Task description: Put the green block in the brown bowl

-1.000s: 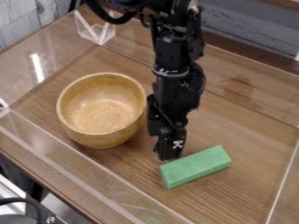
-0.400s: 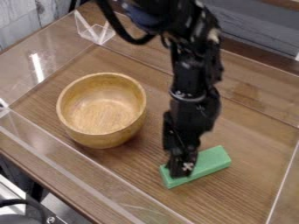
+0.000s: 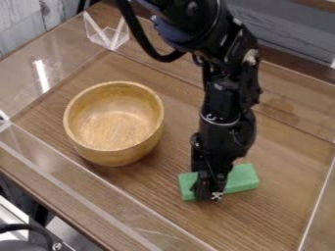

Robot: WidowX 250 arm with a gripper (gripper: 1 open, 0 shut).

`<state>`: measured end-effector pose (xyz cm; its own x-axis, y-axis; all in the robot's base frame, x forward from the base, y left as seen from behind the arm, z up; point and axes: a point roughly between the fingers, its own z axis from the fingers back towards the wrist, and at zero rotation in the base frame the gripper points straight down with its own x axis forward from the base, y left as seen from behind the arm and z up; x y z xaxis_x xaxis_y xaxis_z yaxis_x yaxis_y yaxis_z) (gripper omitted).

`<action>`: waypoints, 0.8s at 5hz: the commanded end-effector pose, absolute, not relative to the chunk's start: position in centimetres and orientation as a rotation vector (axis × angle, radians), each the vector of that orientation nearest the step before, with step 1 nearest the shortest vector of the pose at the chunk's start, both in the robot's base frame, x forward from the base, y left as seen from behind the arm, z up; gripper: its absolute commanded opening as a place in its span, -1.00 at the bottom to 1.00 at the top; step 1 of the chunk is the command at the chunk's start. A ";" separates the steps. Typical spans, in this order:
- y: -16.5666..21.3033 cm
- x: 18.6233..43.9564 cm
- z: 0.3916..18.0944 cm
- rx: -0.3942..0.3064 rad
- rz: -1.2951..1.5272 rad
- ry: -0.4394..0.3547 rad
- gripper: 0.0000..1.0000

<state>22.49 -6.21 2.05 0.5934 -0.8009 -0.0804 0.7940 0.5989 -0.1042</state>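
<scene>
The jaws (image 3: 210,194) are down at the green block (image 3: 220,182) near the bench's (image 3: 124,201) front edge, its ends showing either side; I can't tell their opening or whether they grip.

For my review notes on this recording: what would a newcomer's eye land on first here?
Probably the bright green block, lying on the wooden table toward the lower right, with the black robot arm's hand right over it. Next would come the wide brown bowl, sitting to the left of the arm with nothing visible inside.
</scene>
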 end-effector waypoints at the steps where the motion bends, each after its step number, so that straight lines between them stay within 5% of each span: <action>1: -6.7 22.5 2.3 -0.066 -0.921 0.110 -1.00; 4: -7.6 21.6 2.3 -0.116 -0.836 0.131 -1.00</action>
